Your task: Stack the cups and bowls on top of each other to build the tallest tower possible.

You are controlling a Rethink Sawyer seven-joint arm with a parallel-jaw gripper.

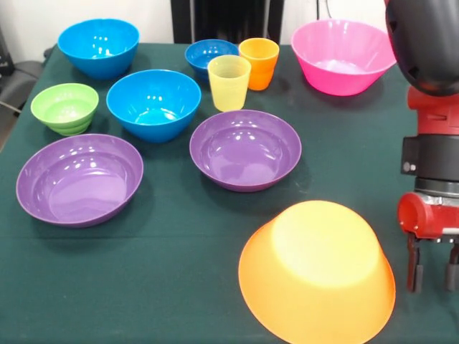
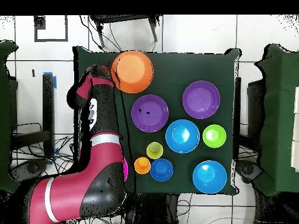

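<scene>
**Orange bowl upturned beside the gripper, nothing stacked on it**

Nearest in the front view, the yellow-orange bowl (image 1: pixel 316 274) lies upside down on the green table (image 1: pixel 172 287), its flat bottom facing up and bare. Just to its right hangs the gripper (image 1: pixel 432 268), its two dark fingers (image 1: pixel 414 266) pointing down with a clear gap between them and nothing in it (so open and empty). The gripper is beside the bowl, not over it, and apart from it; the overhead view hides the gripper under the red and black arm (image 2: pixel 96 151).

Farther back, in the middle of the table, two shallow purple bowls stand upright: the left purple bowl (image 1: pixel 79 179) and the right purple bowl (image 1: pixel 245 149), well apart from each other. The right one lies between the upturned bowl and the cups.

Behind these are the green bowl (image 1: pixel 65 108) at far left and a bright blue bowl (image 1: pixel 153 104) just right of it. Next comes the yellow cup (image 1: pixel 229 82), with the orange cup (image 1: pixel 259 63) just behind and to its right, and the small dark blue bowl (image 1: pixel 210 57) behind and to its left; the three stand close together.

Farthest off, the second bright blue bowl (image 1: pixel 98 47) is at the left corner and the pink bowl (image 1: pixel 342 56) at the right. All stand upright and separate, none nested in another.
</scene>
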